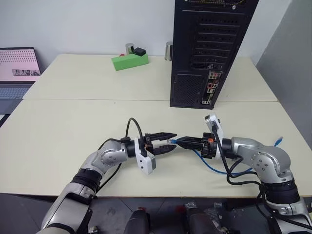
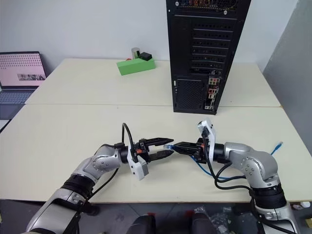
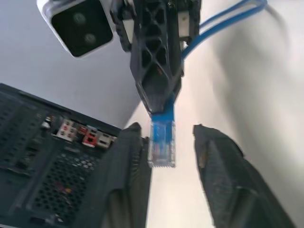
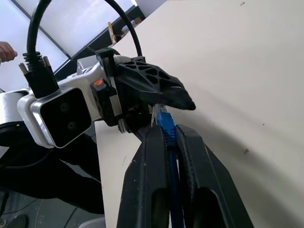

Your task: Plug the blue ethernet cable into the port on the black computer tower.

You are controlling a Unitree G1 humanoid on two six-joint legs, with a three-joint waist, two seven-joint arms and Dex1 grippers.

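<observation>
Over the near table, my right gripper is shut on the blue ethernet cable just behind its clear plug. The plug points toward my left gripper. That gripper is open, with one finger on each side of the plug, as the left wrist view shows. The cable loops back under my right arm, and its other end lies at the table's right edge. The black computer tower stands upright at the back with its rear facing me. Its panel of coloured sockets sits low on the right side.
On the far table lie a green box with a small black item on top and a metal cylinder beside the tower. An open laptop sits at the far left. A seam divides the two tables.
</observation>
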